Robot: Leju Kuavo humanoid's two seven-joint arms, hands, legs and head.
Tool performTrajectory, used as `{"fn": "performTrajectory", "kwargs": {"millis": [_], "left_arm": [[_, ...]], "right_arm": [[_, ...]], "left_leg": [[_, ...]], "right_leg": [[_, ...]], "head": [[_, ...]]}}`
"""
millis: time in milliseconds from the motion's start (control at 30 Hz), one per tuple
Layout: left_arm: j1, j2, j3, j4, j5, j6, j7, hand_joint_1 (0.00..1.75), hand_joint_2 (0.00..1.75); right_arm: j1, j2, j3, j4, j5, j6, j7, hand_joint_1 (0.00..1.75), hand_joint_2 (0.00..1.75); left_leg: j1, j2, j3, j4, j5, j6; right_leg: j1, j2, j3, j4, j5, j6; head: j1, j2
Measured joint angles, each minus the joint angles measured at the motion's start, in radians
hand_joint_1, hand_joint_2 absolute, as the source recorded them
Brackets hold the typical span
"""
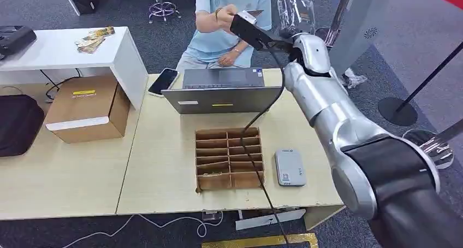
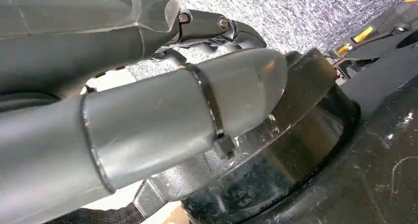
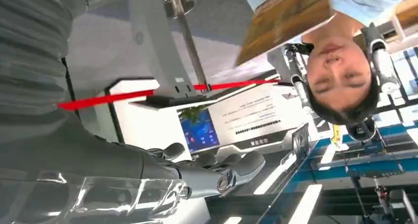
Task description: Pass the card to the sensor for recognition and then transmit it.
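Card (image 3: 286, 19) is held up in person's hand (image 1: 225, 13); right hand (image 1: 244, 24) grip unclear.

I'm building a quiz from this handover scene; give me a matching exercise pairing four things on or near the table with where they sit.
Things:
1. phone
2. card reader
3. cardboard box
4. laptop

Places:
A. right of the divided tray
B. in front of the seated person
C. far left corner of the light table
D. under the white desk's end

Pairs: 1-C, 2-A, 3-D, 4-B
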Motion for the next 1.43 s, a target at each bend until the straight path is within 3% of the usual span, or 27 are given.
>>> {"fn": "performTrajectory", "kwargs": {"millis": [267, 400, 500, 633, 700, 933, 1267, 1367, 1433], "left_arm": [[0.0, 0.0, 0.001, 0.0, 0.003, 0.0, 0.003, 0.0, 0.0], [0.001, 0.0, 0.002, 0.0, 0.01, 0.001, 0.0, 0.0, 0.0], [0.002, 0.0, 0.009, 0.0, 0.019, 0.002, -0.002, 0.0, 0.0], [0.004, -0.002, 0.021, 0.0, 0.027, 0.003, -0.002, 0.0, 0.0], [0.005, -0.003, 0.031, 0.0, 0.029, 0.003, -0.002, 0.0, 0.0], [0.005, -0.004, 0.041, 0.0, 0.03, 0.003, -0.002, 0.0, 0.0], [0.005, -0.005, 0.05, 0.0, 0.03, 0.003, -0.002, 0.0, 0.0], [0.006, -0.005, 0.055, 0.0, 0.042, 0.004, -0.002, 0.0, 0.0], [0.008, -0.007, 0.061, 0.0, 0.052, 0.007, -0.003, 0.0, 0.0]], "right_arm": [[0.001, -0.043, -0.141, -0.043, -0.253, -0.024, -0.204, 0.0, 1.75], [0.021, -0.082, -0.199, -0.116, -0.386, 0.024, -0.298, 0.0, 1.75], [0.071, -0.124, -0.221, -0.219, -0.525, 0.107, -0.335, 0.0, 1.75], [0.166, -0.195, -0.225, -0.386, -0.723, 0.258, -0.338, 0.0, 1.75], [0.217, -0.229, -0.225, -0.466, -0.783, 0.299, -0.337, 0.0, 1.75], [0.278, -0.283, -0.225, -0.577, -0.808, 0.307, -0.326, 0.0, 1.75], [0.291, -0.298, -0.224, -0.611, -0.817, 0.315, -0.326, 0.0, 1.75], [0.322, -0.32, -0.223, -0.641, -0.975, 0.468, -0.328, 0.0, 1.75], [0.387, -0.359, -0.223, -0.693, -1.162, 0.627, -0.32, 0.0, 1.75]], "left_leg": [[0.0, 0.0, 0.0, 0.001, 0.0, 0.0], [0.0, 0.0, -0.001, 0.001, 0.0, 0.0], [0.0, -0.001, -0.001, 0.001, 0.0, 0.0], [0.0, -0.001, -0.001, 0.001, 0.0, 0.0], [0.0, -0.001, -0.002, 0.001, 0.0, 0.0], [0.0, 0.0, -0.002, 0.001, 0.0, 0.0], [0.0, 0.0, -0.002, 0.001, 0.0, 0.0], [0.0, -0.002, -0.001, 0.002, 0.0, 0.0], [0.0, -0.006, -0.002, 0.002, 0.0, 0.001]], "right_leg": [[-0.001, 0.0, 0.0, 0.0, 0.0, 0.0], [-0.001, -0.001, 0.0, 0.0, 0.0, 0.001], [-0.001, -0.001, 0.0, -0.001, 0.0, 0.001], [-0.001, -0.002, 0.0, -0.001, 0.0, 0.001], [-0.001, -0.002, 0.0, -0.001, 0.0, 0.001], [-0.001, 0.0, -0.001, 0.0, 0.001, 0.001], [-0.001, -0.001, -0.001, 0.0, 0.001, 0.001], [-0.001, -0.002, -0.001, -0.001, 0.001, 0.001], [-0.001, -0.006, 0.001, -0.002, 0.0, 0.002]], "head": [[0.0, 0.0], [0.0, 0.0], [0.0, 0.0], [0.0, 0.0], [0.0, 0.0], [0.0, 0.0], [0.0, 0.0], [0.0, 0.0], [0.0, 0.0]]}}
